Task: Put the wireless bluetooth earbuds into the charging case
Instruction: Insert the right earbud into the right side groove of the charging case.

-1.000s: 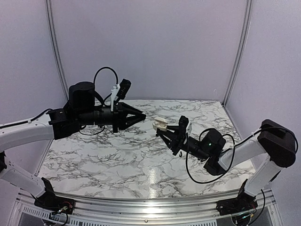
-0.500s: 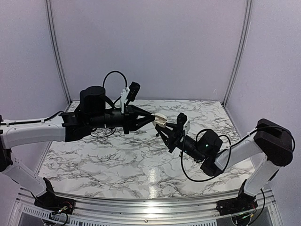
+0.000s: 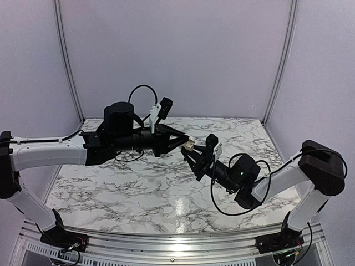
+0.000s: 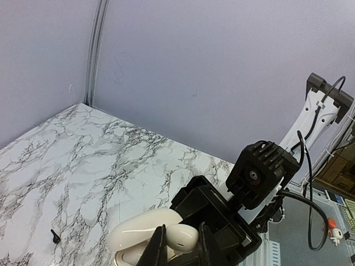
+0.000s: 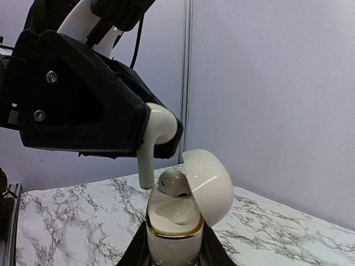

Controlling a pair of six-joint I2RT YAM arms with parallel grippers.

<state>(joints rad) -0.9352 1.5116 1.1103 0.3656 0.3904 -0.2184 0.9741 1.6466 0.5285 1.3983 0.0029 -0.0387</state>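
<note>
The earbuds I see are cream-white, not black. My right gripper (image 3: 191,151) is shut on the cream charging case (image 5: 173,238) and holds it upright above the table, lid (image 5: 209,185) hinged open. One earbud (image 5: 173,183) sits in the case's far slot. My left gripper (image 3: 187,141) is shut on the other earbud (image 5: 151,145), stem pointing down, its tip just above the case's open near slot. In the left wrist view that earbud (image 4: 182,236) sits between my fingertips, right over the case lid (image 4: 138,231).
A small black hook-shaped piece (image 4: 54,236) lies on the marble table (image 3: 111,177). The grey back wall (image 3: 177,55) stands behind the table. The right wrist camera housing (image 4: 260,174) is close in front of my left fingers.
My left arm has swung right with the earbud and now meets the case. My right arm has held the case nearly still.
</note>
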